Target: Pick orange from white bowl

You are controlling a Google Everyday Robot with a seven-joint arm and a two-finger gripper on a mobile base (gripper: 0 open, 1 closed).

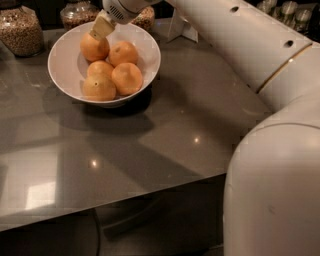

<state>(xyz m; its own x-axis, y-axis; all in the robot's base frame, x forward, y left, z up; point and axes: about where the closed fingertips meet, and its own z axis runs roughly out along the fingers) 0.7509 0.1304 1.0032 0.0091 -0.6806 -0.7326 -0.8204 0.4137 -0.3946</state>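
Note:
The white bowl (pixel 63 66) stands on the grey counter at the back left. It holds several deep-orange oranges. The back-left orange (pixel 93 49) lies right under my gripper (pixel 101 28), which reaches down over the bowl's far rim and touches or nearly touches this fruit's top. Other oranges lie at the back right (pixel 123 53), middle (pixel 100 68), front right (pixel 127 79) and front left (pixel 98 88). No orange is lifted.
My white arm (pixel 260 100) fills the right side and crosses above the counter (pixel 150 150). Glass jars stand behind the bowl at the far left (pixel 20 31) and centre (pixel 77 12). A white folded card (pixel 181 31) stands behind the bowl's right. The counter's front edge runs low across the view.

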